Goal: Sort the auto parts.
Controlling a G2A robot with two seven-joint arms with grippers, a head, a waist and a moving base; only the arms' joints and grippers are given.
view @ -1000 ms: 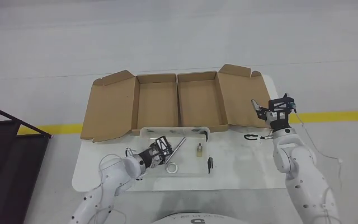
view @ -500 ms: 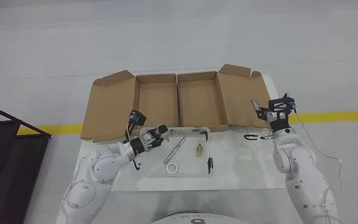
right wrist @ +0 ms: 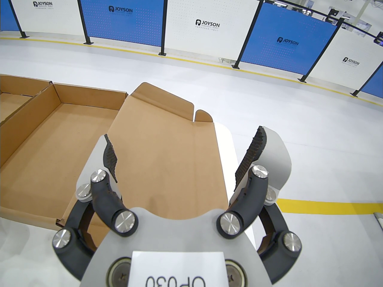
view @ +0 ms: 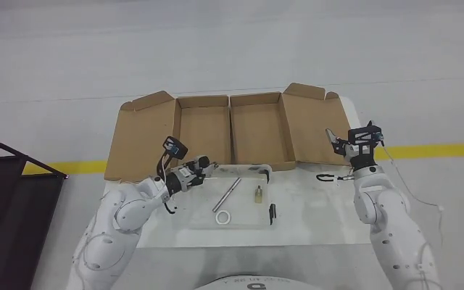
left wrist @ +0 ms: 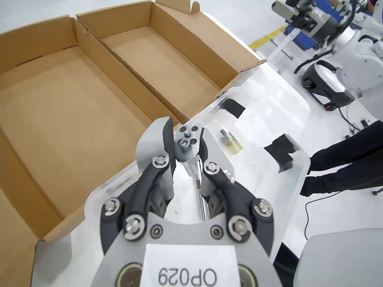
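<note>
My left gripper [left wrist: 185, 143] [view: 204, 164] is shut on a small grey metal bracket [left wrist: 186, 144] with holes, held above the far left corner of the clear tray [view: 190, 222], close to the front wall of the left cardboard box [view: 204, 135]. In the tray lie a metal rod [view: 227, 194], a metal ring [view: 223, 217] and a small brass-coloured fitting [view: 257, 194] [left wrist: 229, 144]. My right gripper [view: 346, 139] [right wrist: 182, 156] is open with nothing in it, over the right flap of the right cardboard box [view: 257, 133] [right wrist: 57, 126].
A black hook-shaped part [view: 325, 177] of my right arm sticks out over the white table right of the tray. Both boxes have bare floors. The box flaps [view: 139, 145] spread out to either side. A person's dark-clad legs [left wrist: 344, 162] stand beyond the table edge.
My left gripper has risen out of the tray with the bracket and moved left and toward the left box. The right arm has kept still.
</note>
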